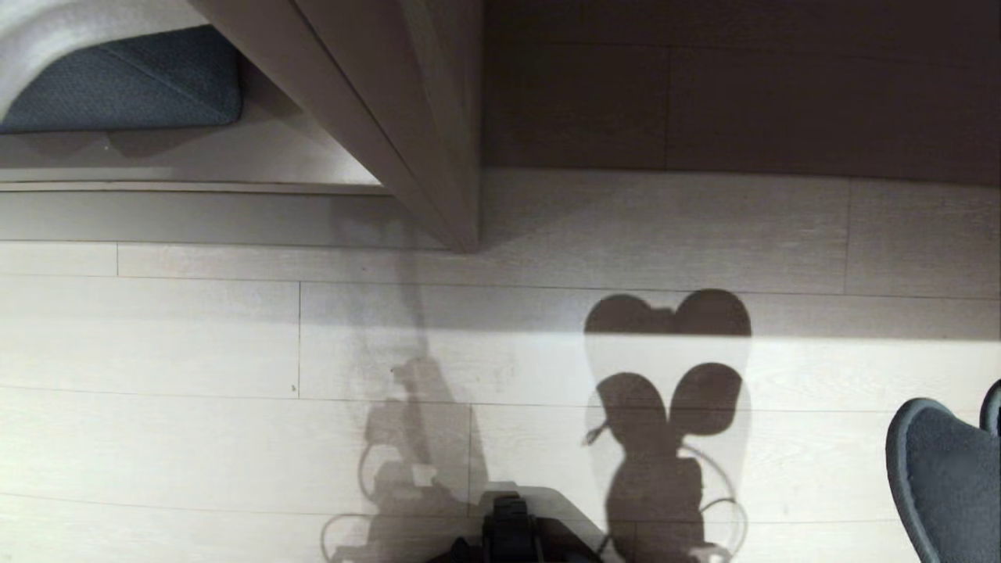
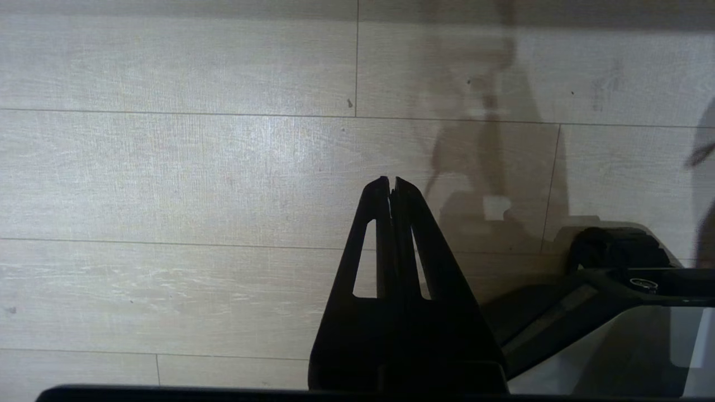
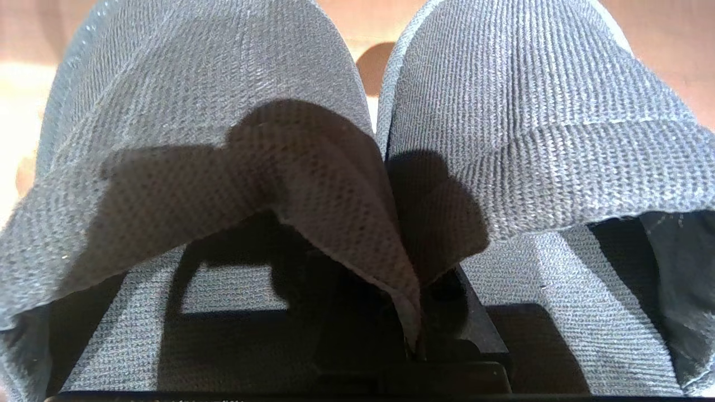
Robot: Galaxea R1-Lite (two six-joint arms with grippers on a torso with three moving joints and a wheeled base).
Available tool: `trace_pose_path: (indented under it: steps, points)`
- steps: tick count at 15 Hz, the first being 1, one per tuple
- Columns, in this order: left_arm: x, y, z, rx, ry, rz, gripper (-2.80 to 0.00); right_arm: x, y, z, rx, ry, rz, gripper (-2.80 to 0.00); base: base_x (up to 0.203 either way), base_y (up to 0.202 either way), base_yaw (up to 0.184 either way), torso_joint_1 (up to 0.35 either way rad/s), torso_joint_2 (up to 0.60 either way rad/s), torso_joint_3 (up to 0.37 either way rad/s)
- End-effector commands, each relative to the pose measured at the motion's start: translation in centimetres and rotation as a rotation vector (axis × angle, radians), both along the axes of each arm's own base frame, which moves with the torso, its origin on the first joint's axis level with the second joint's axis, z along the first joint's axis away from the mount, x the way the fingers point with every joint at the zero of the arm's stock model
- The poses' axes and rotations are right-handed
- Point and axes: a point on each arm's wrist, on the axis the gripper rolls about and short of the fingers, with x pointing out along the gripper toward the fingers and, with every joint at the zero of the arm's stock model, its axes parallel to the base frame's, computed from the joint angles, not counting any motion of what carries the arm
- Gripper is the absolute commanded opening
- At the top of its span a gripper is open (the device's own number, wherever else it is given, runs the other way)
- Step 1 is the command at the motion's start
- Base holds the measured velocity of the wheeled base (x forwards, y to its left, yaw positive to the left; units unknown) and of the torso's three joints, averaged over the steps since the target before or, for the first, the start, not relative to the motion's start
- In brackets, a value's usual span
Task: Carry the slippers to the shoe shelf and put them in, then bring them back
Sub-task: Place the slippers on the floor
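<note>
My main worry is the slippers (image 3: 503,128) slipping: my right gripper (image 3: 413,312) has its fingers clamped together on just the two inner fabric edges, so a swing could let one drop to the floor (image 1: 195,336). They hang low at my right, well apart from the shoe shelf (image 1: 195,160), which sits beyond the pale plank floor with a dark cushion-like thing (image 1: 133,86) inside. Left gripper (image 2: 391,184), fingers together, hangs empty over the floor.

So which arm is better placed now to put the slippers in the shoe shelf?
The right: its gripper is already shut on the slippers. The left gripper is shut and empty over the floor.
</note>
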Motion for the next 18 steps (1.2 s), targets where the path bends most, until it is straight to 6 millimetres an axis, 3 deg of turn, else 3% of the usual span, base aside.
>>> trace_pose_path:
  steps: [1,5,8,11,14,18]
  points:
    - [0.0,0.0,0.0,0.001,0.001,0.001,-2.8,3.3,0.0,2.0,-0.001,0.106,0.007,-2.8,0.0,0.0,0.0,0.0,0.0,0.0]
    - [0.0,0.0,0.0,0.001,0.001,0.001,-2.8,12.7,0.2,4.1,-0.027,0.165,0.015,-2.8,0.0,0.0,0.0,0.0,0.0,0.0]
    - [0.0,0.0,0.0,0.0,0.001,0.001,-2.8,19.5,0.2,3.2,-0.065,0.153,0.008,-2.8,0.0,0.0,0.0,0.0,0.0,0.0]
    - [0.0,0.0,0.0,0.0,0.001,0.001,-2.8,25.0,0.2,1.4,-0.105,0.069,-0.021,-2.8,0.0,0.0,0.0,0.0,0.0,0.0]
    - [0.0,0.0,0.0,0.0,0.001,0.001,-2.8,28.7,0.2,-1.0,-0.11,0.016,-0.072,-2.8,0.0,0.0,0.0,0.0,0.0,0.0]
    - [0.0,0.0,0.0,0.0,0.001,0.001,-2.8,30.8,0.2,-1.1,-0.02,-0.039,-0.121,-2.8,0.0,0.0,0.0,0.0,0.0,0.0]
